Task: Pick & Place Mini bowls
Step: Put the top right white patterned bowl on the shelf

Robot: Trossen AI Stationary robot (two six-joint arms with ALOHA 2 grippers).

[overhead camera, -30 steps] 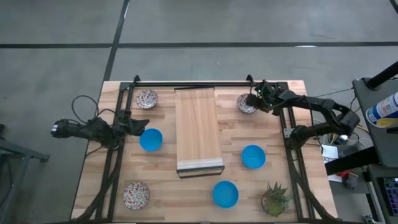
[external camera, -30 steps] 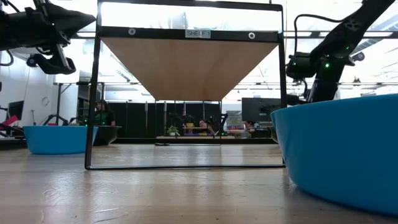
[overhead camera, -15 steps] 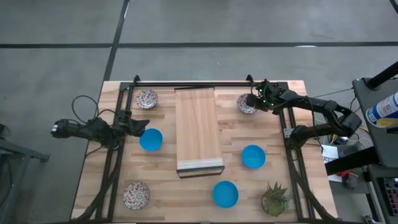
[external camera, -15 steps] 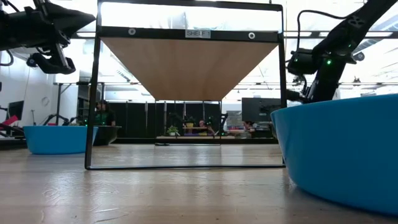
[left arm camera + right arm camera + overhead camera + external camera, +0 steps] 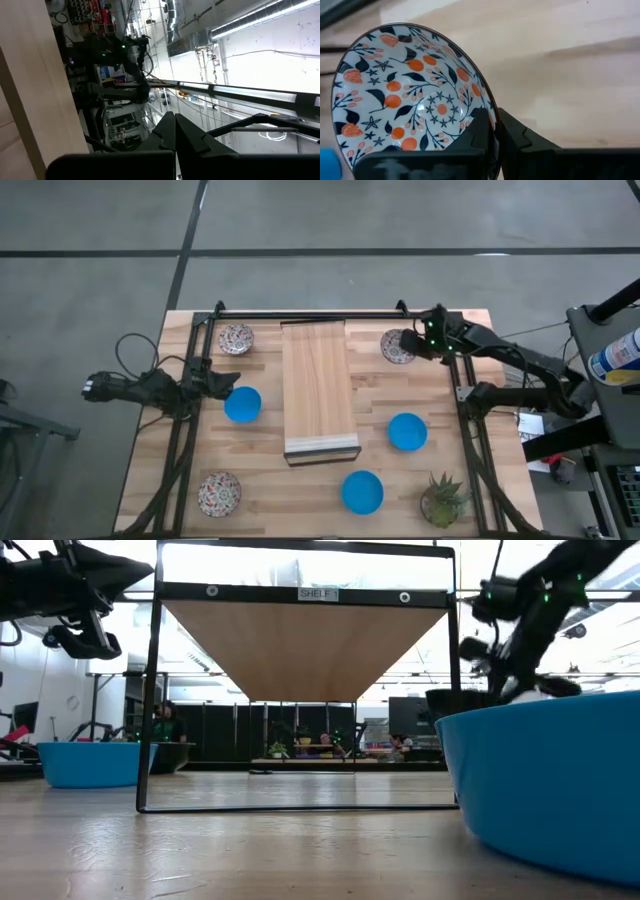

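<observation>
Six mini bowls are on or over the table. Patterned ones are at far left [image 5: 236,337], near left [image 5: 219,493] and far right [image 5: 398,346]. Blue ones stand left of the board [image 5: 242,404], right of it [image 5: 407,431] and near the front [image 5: 362,491]. My right gripper [image 5: 420,341] is shut on the far-right patterned bowl [image 5: 410,95]. My left gripper [image 5: 228,379] is shut and hovers beside the left blue bowl, touching nothing. My right gripper holds the patterned bowl by its rim [image 5: 487,107], on the side toward the table's right edge. One finger [image 5: 479,127] is inside the bowl and the other outside. The bowl is tilted and, in the low view, its dark underside [image 5: 458,700] is off the table.
A long pale wooden board [image 5: 319,390] lies level above the table's middle on a black shelf frame [image 5: 300,590]. A small potted plant [image 5: 444,498] stands at the near right corner. Black frame rails [image 5: 468,430] run along both table sides.
My right gripper has risen and shifted slightly toward the table's right edge, carrying the patterned bowl up with it. In the low view the bowl's underside now shows above the near blue bowl's rim, where it did not before. The right arm's elbow has swung outward.
</observation>
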